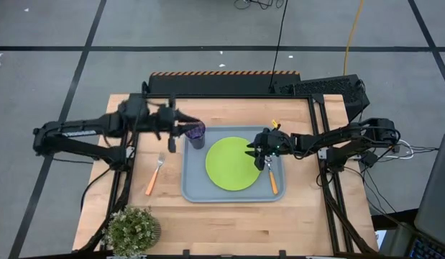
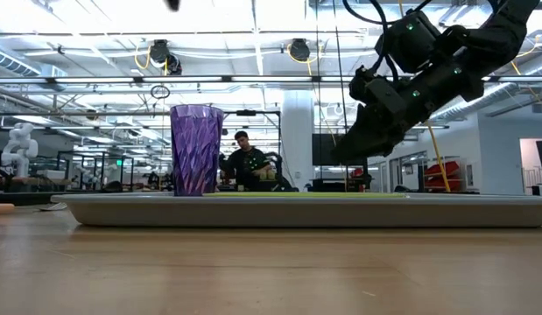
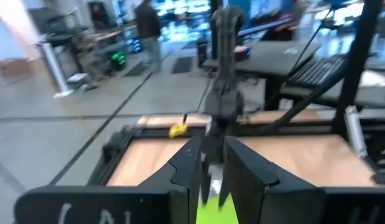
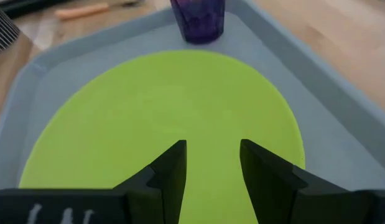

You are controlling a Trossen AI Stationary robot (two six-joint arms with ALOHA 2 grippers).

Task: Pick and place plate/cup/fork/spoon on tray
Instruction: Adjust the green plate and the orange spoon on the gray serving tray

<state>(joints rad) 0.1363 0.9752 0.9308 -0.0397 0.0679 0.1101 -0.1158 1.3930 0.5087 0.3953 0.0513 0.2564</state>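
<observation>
Right gripper (image 1: 259, 153): raised above the right edge of the plate, over the tray, fingers (image 4: 170, 171) parted with nothing between them; in the low view it hangs clear of the tray's surface (image 2: 376, 131). Left gripper (image 1: 180, 124): held in the air just left of the cup, near the tray's upper left corner, fingers (image 3: 187, 167) set apart with an empty gap. Table (image 1: 229, 223): light wooden top, carrying all pieces listed below. Tray (image 1: 195, 188): grey-blue, rectangular, rounded corners, raised rim, at the centre of the table. Plate (image 1: 229, 165): lime-green, round, flat, lying inside the tray and filling most of its middle; seen close in the right wrist view (image 4: 148, 118). Potted plant (image 1: 132, 229): small green bush at the table's lower left corner, well apart from the tray. Cup (image 1: 198, 132): translucent purple, upright, standing in the tray's upper left corner just beside the plate; also upright in the low view (image 2: 195, 150). Spoon (image 1: 272, 178): orange handle, lying in the tray along its right side, just beside the plate, head end under the right gripper. Fork (image 1: 154, 175): orange handle, silver tines, lying on the bare table left of the tray, outside it.
</observation>
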